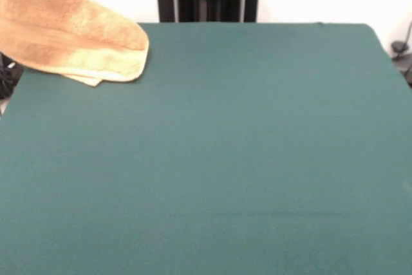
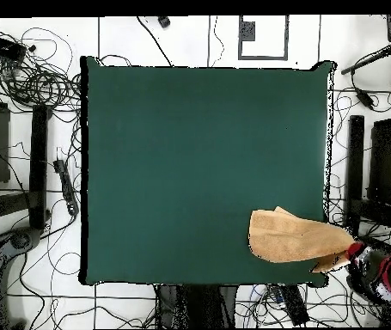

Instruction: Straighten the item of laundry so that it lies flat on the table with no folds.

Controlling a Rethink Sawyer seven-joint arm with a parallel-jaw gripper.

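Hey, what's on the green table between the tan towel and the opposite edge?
Nothing. In the overhead view the table is bare green cloth from the towel across to the opposite edge; the front view agrees.

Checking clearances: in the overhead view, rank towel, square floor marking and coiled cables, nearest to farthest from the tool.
1. towel, lower right, right beside the tool.
2. square floor marking, top, right of middle.
3. coiled cables, upper left corner.

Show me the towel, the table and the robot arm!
towel (image 1: 71,33), front view, on its fuzzy top.
table (image 2: 190,155), overhead view, on bare green cloth.
robot arm (image 2: 386,273), overhead view, on its red and black end.
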